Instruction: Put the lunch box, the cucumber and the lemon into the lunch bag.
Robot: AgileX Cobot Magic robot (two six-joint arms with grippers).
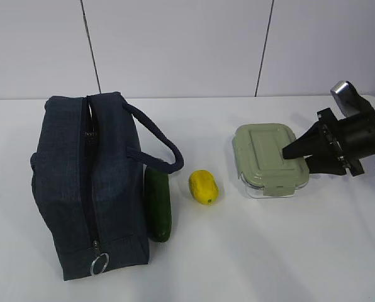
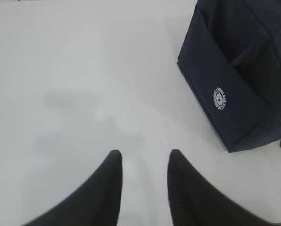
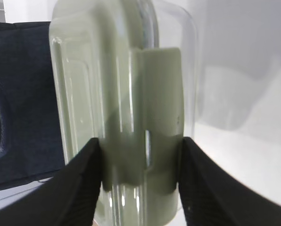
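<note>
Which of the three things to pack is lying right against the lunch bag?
The cucumber, dark green, lies along the lunch bag. The lemon and lunch box sit apart.

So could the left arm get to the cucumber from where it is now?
Probably not directly. The left gripper hangs open over bare table on the far side of the lunch bag, while the cucumber lies tight against the bag's other side. The bag stands between them.
</note>
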